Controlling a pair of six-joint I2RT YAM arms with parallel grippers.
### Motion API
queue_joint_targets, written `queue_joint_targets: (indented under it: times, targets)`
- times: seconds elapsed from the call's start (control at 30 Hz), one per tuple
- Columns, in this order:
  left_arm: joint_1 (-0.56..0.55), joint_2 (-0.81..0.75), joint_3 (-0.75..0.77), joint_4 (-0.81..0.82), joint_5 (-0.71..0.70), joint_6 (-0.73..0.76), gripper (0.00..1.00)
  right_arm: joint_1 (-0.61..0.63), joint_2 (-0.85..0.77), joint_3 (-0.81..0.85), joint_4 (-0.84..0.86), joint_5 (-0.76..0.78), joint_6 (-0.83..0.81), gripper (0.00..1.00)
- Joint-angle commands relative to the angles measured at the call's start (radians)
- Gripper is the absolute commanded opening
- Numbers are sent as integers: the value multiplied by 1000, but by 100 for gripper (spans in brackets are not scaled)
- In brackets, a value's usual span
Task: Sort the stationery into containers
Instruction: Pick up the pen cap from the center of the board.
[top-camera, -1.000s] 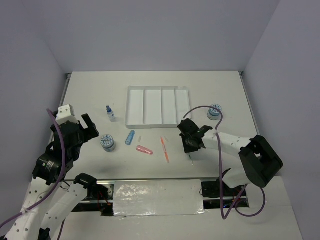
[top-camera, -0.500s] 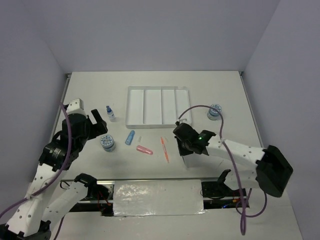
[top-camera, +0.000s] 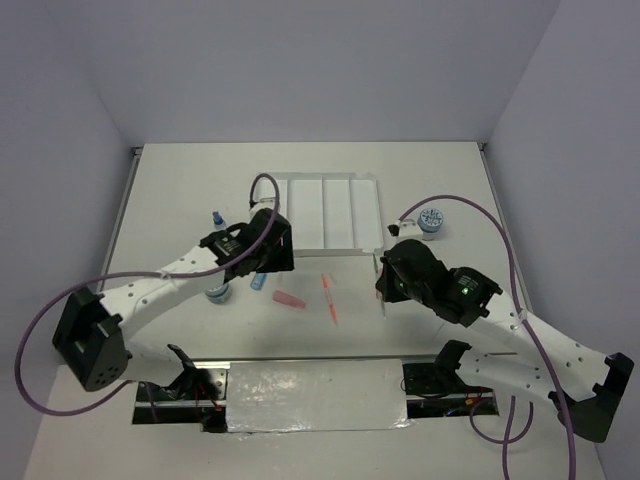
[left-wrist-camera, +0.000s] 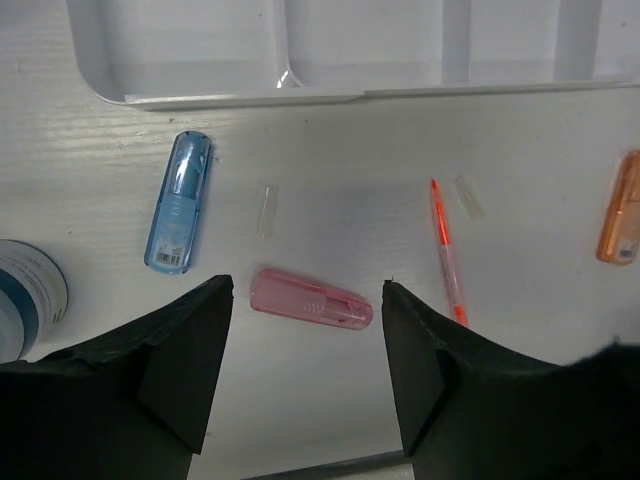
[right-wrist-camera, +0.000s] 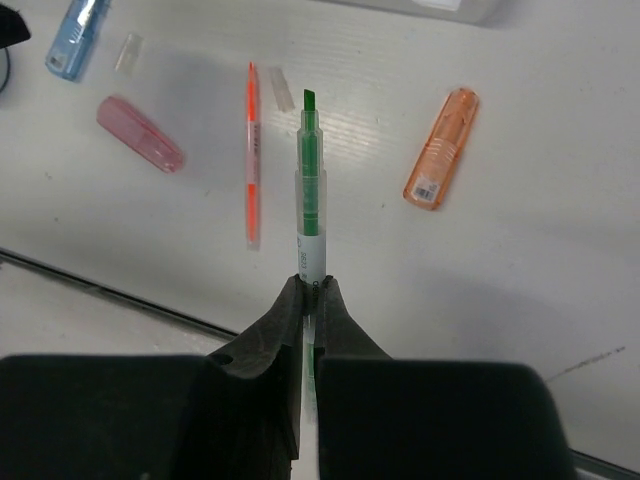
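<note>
Noting both arms stretched forward over the table (top-camera: 180, 190), working just in front of the white tray (top-camera: 378, 215).

Right gripper (right-wrist-camera: 308, 290): fingers clenched on the green pen (right-wrist-camera: 311, 205), pinching it around its middle. The pen points straight out ahead of the fingers, tip forward. In the top view it sits just short of the tray's near right corner.

Left gripper (left-wrist-camera: 307, 290): fingers released and standing apart, nothing grasped. The pink stick (left-wrist-camera: 310, 298) lies flat on the table in the gap between them and touches neither finger.

Other stationery, all on the table outside the tray:
- blue stick (left-wrist-camera: 178, 215), left of the pink stick, near the tray's front wall
- orange pen (left-wrist-camera: 446, 255), right of the pink stick, tip toward the tray
- orange stick (left-wrist-camera: 620, 210), further right, apart from the pen
- one disc (left-wrist-camera: 25, 300) at the left edge of the left wrist view, partly cut off
- second disc (top-camera: 431, 219), right of the tray's near right corner
- bottle (top-camera: 217, 217), left of the tray, mostly hidden by the left arm
- two small clear caps (left-wrist-camera: 266, 210), one beside the blue stick, one beside the orange pen's tip
</note>
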Motion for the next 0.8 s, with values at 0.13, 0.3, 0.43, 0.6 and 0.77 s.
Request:
queue_joint_targets:
  times: [0.13, 0.3, 0.43, 0.6, 0.77]
  targets:
    - [-3, 168, 41, 42, -51, 41, 75, 11, -45, -34, -24, -6, 0, 0]
    - [51, 278, 52, 59, 18, 86, 68, 9, -39, -44, 0, -19, -9, 0]
    - [74, 301, 47, 87, 58, 104, 67, 11, -25, -53, 6, -19, -15, 0]
    - [78, 375, 64, 76, 63, 123, 61, 11, -21, -53, 14, -18, -20, 0]
    - [77, 403, 46, 107, 93, 130, 53, 9, -25, -62, 15, -13, -20, 0]
